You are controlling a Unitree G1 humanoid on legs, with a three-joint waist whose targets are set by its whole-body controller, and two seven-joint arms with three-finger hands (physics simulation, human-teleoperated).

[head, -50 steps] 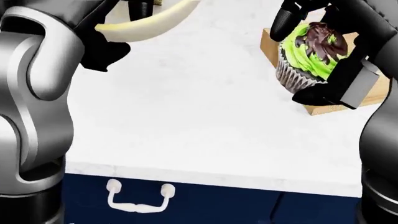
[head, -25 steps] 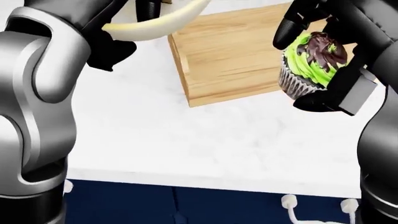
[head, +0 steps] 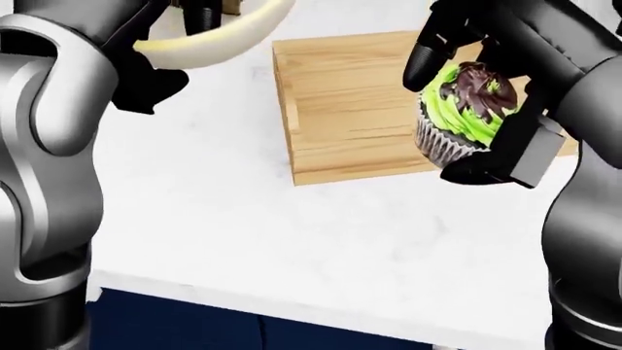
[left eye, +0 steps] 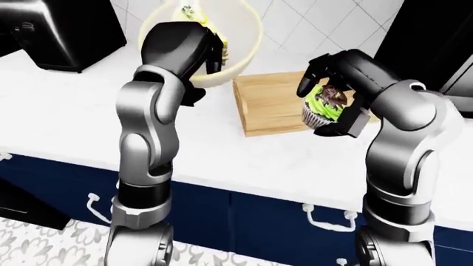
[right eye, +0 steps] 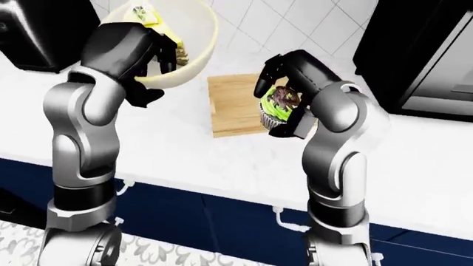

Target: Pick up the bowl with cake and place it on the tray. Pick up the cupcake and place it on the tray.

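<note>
The tabletop [head: 321, 233] carries the wooden tray [head: 340, 102], still bare. Both loads hang in the air, so I'd bring the bowl right, over the boards, then lower each onto them, keeping them level, before loosening any finger. The left hand [left eye: 210, 52] grips the tilted bowl [left eye: 240, 41] up at the far left; the right hand [head: 476, 102] wraps the cupcake [head: 461, 109] over the tray's right part.

Cupcake [head: 464, 109] above the tray's [head: 340, 109] right edge, bowl [left eye: 222, 41] up left of it.
</note>
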